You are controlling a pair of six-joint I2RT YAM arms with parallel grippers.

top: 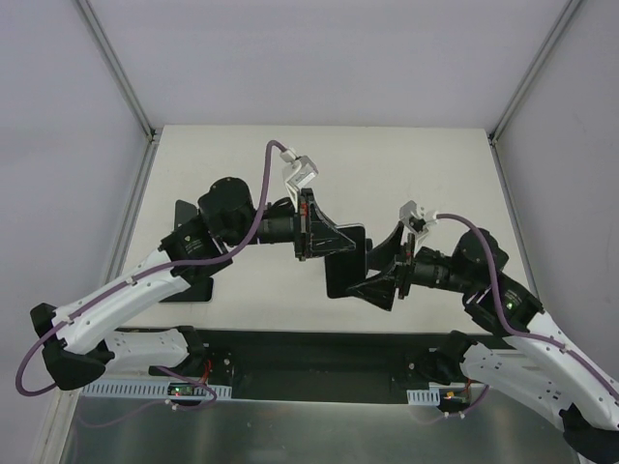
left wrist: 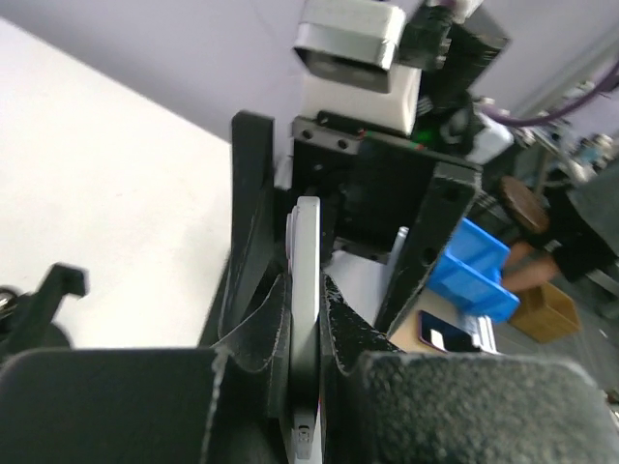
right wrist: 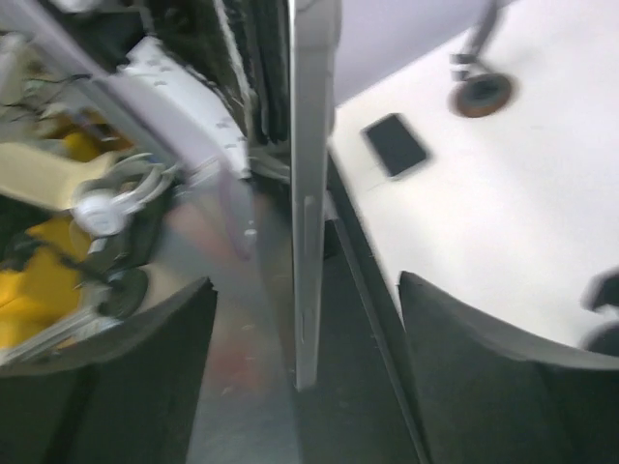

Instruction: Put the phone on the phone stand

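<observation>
The phone [top: 346,263], a dark slab with a silver edge, is held flat above the table's middle. My left gripper [top: 332,242] is shut on it; in the left wrist view both pads [left wrist: 363,333] press the phone [left wrist: 308,242] at the gripper [left wrist: 308,319]. My right gripper [top: 366,271] is open around the phone's other end. In the right wrist view the phone [right wrist: 311,174] shows edge-on between the spread fingers [right wrist: 464,358] of the gripper [right wrist: 305,285], with gaps on both sides. A black flat piece [top: 189,288] under the left arm may be the stand; I cannot tell.
The white table [top: 416,164] has grey walls on three sides and a metal rail along the near edge [top: 319,348]. A black hooked part [left wrist: 53,290] shows at the left of the left wrist view. A small dark rectangle [right wrist: 395,145] lies on the table in the right wrist view.
</observation>
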